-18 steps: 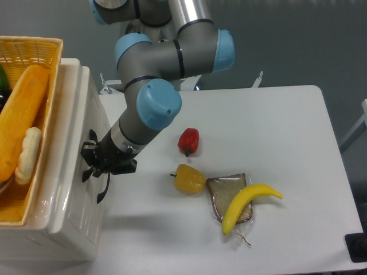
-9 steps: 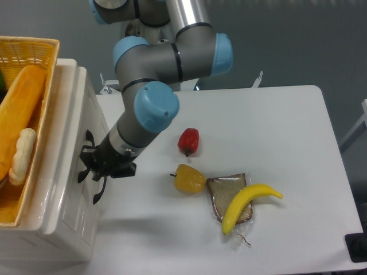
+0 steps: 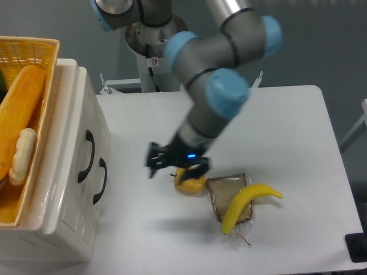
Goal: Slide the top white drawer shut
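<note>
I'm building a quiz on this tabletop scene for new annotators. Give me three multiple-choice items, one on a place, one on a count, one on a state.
1. Where does the curved yellow banana lie?
A. on the brown bread slice
B. in the wicker basket
C. on the cabinet top

2. How many curved black handles show on the glossy white cabinet front?
A. one
B. two
C. three

3. How does the top white drawer sit?
A. pulled far out
B. removed
C. pushed in, level with the lower front

Answers:
1. A, since the banana rests across the bread slice on the white table.
2. B, since an upper handle and a lower handle show.
3. C, since both fronts line up, with the gripper away over the table near the yellow pepper.
</note>
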You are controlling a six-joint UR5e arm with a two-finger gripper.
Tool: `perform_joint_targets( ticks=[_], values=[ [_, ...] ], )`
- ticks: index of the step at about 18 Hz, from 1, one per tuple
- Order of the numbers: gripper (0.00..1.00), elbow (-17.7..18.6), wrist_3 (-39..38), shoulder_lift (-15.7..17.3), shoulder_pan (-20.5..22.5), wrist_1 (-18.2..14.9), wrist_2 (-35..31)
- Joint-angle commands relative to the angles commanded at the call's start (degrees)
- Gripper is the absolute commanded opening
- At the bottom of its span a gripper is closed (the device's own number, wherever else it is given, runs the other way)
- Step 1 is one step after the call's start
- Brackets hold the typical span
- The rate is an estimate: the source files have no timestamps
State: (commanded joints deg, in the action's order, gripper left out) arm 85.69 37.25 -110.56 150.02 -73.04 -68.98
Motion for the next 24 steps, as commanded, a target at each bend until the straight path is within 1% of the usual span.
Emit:
perform_joint_targets(
  ticks=[3,6,9,14,18,21,24],
  values=[
    [1.0,0.0,6.59,-0.44,4.74,1.66,-2.29],
    [1.0,-0.35,12.66,-1.67,8.09,3.25,-6.5],
    [1.0,-1.4,18.63,-3.07,12.57,3.6,-10.28],
    [1.0,-3.6,32.42,-5.88,15.56,4.3,-18.72],
    [1.0,-4.22,40.78,-8.34,18.73,4.4,-19.43],
    [1.0,-4.74,47.2,-9.32,20.57,4.4,-20.31],
    [1.0,-4.83,48.62,-9.23,20.84,4.31,-20.49]
  ],
)
